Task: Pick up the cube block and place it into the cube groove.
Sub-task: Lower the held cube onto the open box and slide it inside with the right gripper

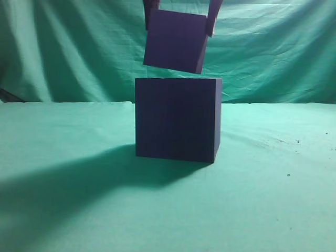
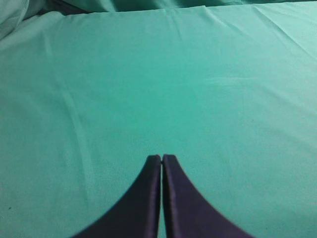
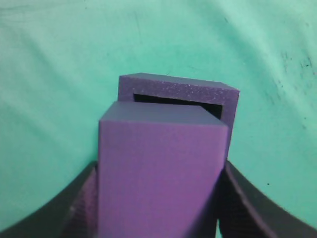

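The cube groove [image 1: 176, 119], a large dark purple box, stands at the middle of the green cloth. The right wrist view shows its rim [image 3: 198, 91] and dark opening from above. My right gripper [image 1: 181, 23] is shut on the cube block [image 1: 176, 41], a smaller purple cube, and holds it tilted a little above the box's top, apart from it. In the right wrist view the block [image 3: 158, 173] fills the space between the jaws [image 3: 158, 198], just over the opening. My left gripper [image 2: 162, 158] is shut and empty over bare cloth.
Green cloth [image 1: 68, 136] covers the table and hangs as a backdrop [image 1: 68, 47]. Small dark specks [image 1: 286, 142] lie on the cloth to the right of the box. A dark shadow [image 1: 63, 184] runs to the left front of the box.
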Robot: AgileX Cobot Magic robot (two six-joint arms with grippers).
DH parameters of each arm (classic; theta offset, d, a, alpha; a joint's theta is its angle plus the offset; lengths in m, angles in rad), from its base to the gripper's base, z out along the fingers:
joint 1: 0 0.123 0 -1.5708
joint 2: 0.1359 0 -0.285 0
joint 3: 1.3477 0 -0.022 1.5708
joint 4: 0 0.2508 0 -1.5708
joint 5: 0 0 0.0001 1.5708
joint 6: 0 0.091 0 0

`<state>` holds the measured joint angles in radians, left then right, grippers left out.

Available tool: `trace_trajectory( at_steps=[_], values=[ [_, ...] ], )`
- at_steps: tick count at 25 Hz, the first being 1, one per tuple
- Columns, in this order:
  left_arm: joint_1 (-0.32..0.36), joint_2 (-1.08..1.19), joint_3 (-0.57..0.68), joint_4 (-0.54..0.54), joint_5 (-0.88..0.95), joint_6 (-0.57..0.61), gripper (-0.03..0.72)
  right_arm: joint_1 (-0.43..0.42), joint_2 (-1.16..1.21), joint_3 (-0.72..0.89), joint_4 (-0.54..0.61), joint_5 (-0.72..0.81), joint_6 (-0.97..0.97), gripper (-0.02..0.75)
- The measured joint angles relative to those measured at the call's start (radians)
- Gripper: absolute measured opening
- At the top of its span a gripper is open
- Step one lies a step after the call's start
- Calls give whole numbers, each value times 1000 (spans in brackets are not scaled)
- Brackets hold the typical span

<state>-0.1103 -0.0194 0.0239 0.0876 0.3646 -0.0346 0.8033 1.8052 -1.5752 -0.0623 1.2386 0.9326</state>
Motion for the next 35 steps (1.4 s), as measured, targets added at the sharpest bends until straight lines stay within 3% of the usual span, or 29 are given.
trace_trajectory(
  at_steps=[35],
  values=[
    [0,0,0,0,0,0,0,0,59,72,6,-20,25,421]
  ],
)
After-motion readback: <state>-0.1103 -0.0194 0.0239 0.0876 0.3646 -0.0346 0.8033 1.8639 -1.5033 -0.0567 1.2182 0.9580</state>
